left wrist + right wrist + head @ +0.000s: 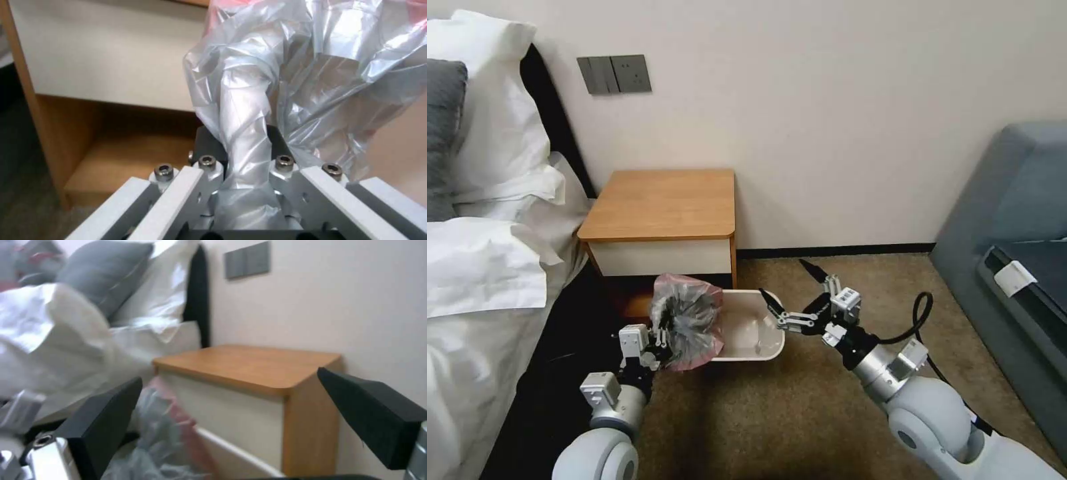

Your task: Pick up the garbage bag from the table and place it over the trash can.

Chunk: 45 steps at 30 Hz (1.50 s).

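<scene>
Left hand (662, 339): low on the robot's left, at the left end of the trash can; pressed together on a twisted neck of the garbage bag, the plastic running down between the fingers (209, 166) in the left wrist view.
Garbage bag (687, 322): bunched, crinkled, grey and translucent with a pink edge; standing up out of the left hand, puffed above the bin's left rim and covering that end; off the bench; pinkish rim also seen low in the right wrist view (178, 413).
Trash can (760, 350): cream-white, on the brown carpet just in front of the bench's right front corner; inside open to view on its right part, left part hidden behind the bag.
Right hand (786, 289): over the right end of the trash can, pointing left toward the bag; spread wide, holding nothing; one dark finger near the bin's far right rim, the other raised farther back; contact with the rim not clear.
Bench (660, 203): wooden nightstand, orange-brown top bare, white drawer front below, standing against the wall beside the bed.
Bed (474, 267): white bedding and pillows along the robot's left.
</scene>
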{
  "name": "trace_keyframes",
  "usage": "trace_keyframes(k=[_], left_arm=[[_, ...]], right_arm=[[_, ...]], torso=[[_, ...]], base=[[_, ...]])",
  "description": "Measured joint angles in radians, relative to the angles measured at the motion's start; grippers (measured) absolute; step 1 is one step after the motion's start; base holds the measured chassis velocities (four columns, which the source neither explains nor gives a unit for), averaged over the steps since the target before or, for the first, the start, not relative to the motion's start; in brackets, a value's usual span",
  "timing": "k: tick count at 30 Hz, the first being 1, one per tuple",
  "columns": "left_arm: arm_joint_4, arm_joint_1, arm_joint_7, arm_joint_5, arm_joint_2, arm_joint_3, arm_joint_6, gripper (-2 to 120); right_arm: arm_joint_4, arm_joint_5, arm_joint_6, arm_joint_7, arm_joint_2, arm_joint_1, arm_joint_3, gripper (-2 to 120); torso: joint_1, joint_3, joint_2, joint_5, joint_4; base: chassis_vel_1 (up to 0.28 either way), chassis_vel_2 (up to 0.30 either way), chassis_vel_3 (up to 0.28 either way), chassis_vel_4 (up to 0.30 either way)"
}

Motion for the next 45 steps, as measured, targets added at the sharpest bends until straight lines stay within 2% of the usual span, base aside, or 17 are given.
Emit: trace_keyframes(k=[4, 7, 8, 10, 11, 13, 17, 18, 21, 31, 38, 39, 42, 43, 45], left_arm=[[0.0, -0.001, 0.001, 0.004, -0.001, 0.001, -0.006, 7], [-0.002, -0.002, 0.001, 0.014, -0.003, 0.001, -0.014, 7], [-0.002, -0.002, 0.001, 0.014, -0.003, 0.001, -0.014, 7], [-0.005, -0.002, 0.001, 0.018, -0.006, 0.001, -0.015, 7], [-0.005, -0.002, 0.001, 0.018, -0.006, 0.001, -0.015, 7], [-0.006, -0.002, 0.001, 0.019, -0.01, 0.0, -0.015, 7], [-0.008, -0.004, 0.001, 0.02, -0.011, -0.002, -0.013, 7], [-0.008, -0.004, 0.001, 0.02, -0.011, -0.002, -0.013, 7], [-0.012, -0.005, 0.001, 0.02, -0.013, -0.004, -0.011, 7], [-0.016, -0.006, 0.0, 0.02, -0.019, -0.002, -0.009, 7], [-0.014, -0.01, -0.002, 0.019, -0.018, -0.002, -0.008, 7], [-0.014, -0.01, -0.002, 0.019, -0.018, -0.002, -0.008, 7], [-0.011, -0.014, -0.003, 0.018, -0.019, 0.0, -0.008, 7], [-0.011, -0.014, -0.003, 0.018, -0.019, 0.0, -0.008, 7], [-0.007, -0.017, -0.004, 0.017, -0.019, 0.002, -0.008, 7]], right_arm=[[-0.007, -0.013, -0.032, -0.006, -0.016, 0.051, -0.042, 100], [-0.058, -0.028, -0.05, -0.036, -0.039, 0.182, -0.151, 100], [-0.058, -0.028, -0.05, -0.036, -0.039, 0.182, -0.151, 100], [-0.109, -0.032, -0.051, -0.055, -0.043, 0.284, -0.24, 100], [-0.109, -0.032, -0.051, -0.055, -0.043, 0.284, -0.24, 100], [-0.161, -0.032, -0.054, -0.055, -0.027, 0.383, -0.317, 99], [-0.241, -0.031, -0.055, -0.044, 0.023, 0.489, -0.395, 92], [-0.241, -0.031, -0.055, -0.044, 0.023, 0.489, -0.395, 92], [-0.282, -0.03, -0.054, -0.04, 0.044, 0.529, -0.428, 80], [-0.323, -0.034, -0.048, -0.04, 0.069, 0.551, -0.457, 72], [-0.323, -0.045, -0.04, -0.039, 0.066, 0.544, -0.465, 43], [-0.323, -0.045, -0.04, -0.039, 0.066, 0.544, -0.465, 43], [-0.319, -0.046, -0.038, -0.038, 0.064, 0.541, -0.465, 29], [-0.319, -0.046, -0.038, -0.038, 0.064, 0.541, -0.465, 29], [-0.317, -0.047, -0.037, -0.037, 0.063, 0.538, -0.467, 18]], torso=[[0.0, 0.0, 0.0, 0.0, 0.0], [0.0, 0.0, 0.0, 0.0, 0.0002], [0.0, 0.0, 0.0, 0.0, 0.0002], [0.0, 0.0, 0.0, 0.0002, -0.0001], [0.0, 0.0, 0.0, 0.0002, -0.0001], [0.0, 0.0, 0.0, 0.0, 0.0002], [0.0, 0.0, 0.0, 0.0, 0.0001], [0.0, 0.0, 0.0, 0.0, 0.0001], [0.0, 0.0, 0.0, 0.0, 0.0002], [0.0, 0.0, 0.0, 0.0, 0.0001], [0.0, 0.0, 0.0, 0.0001, 0.0], [0.0, 0.0, 0.0, 0.0001, 0.0], [0.0, 0.0, 0.0, 0.0001, 0.0], [0.0, 0.0, 0.0, 0.0001, 0.0], [0.0, 0.0, 0.0, 0.0001, 0.0]], base=[[0.0, 0.0, 0.0, 0.0], [0.0, 0.0, 0.0, 0.0], [0.0, 0.0, 0.0, 0.0], [0.0, 0.0, 0.0, 0.0], [0.0, 0.0, 0.0, 0.0], [0.0, 0.0, 0.0, 0.0], [0.0, 0.0, 0.0, 0.0], [0.0, 0.0, 0.0, 0.0], [0.0, 0.0, 0.0, 0.0], [0.0, 0.0, 0.0, 0.0], [0.0, 0.0, 0.0, 0.0], [0.0, 0.0, 0.0, 0.0], [0.0, 0.0, 0.0, 0.0], [0.0, 0.0, 0.0, 0.0], [0.0, 0.0, 0.0, 0.0]])
